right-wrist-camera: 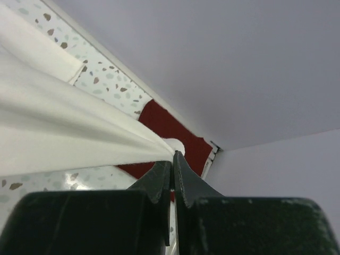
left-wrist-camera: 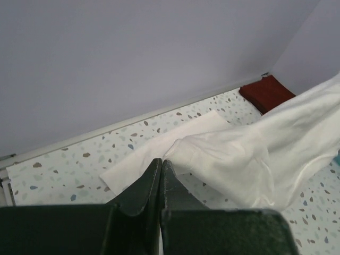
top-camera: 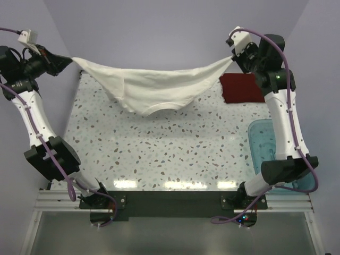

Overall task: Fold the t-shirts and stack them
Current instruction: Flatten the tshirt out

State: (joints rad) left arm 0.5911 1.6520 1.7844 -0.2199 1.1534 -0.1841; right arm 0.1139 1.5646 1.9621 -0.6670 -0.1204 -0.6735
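A large plain white cloth t-shirt [top-camera: 154,87] hangs stretched like a hammock over the far edge of the pale speckled table [top-camera: 159,154], and its sagging middle appears to brush the surface. The left gripper [top-camera: 66,61] is pinched tight on one end of the cloth and the right gripper [top-camera: 232,53] is pinched tight on the other. A dark red folded rectangular t-shirt [top-camera: 241,87] lies flat at the far right corner. To lay the white shirt well, both arms should probably lower together, keeping the cloth taut and level and clear of the red one. No brand, label or writing is readable.
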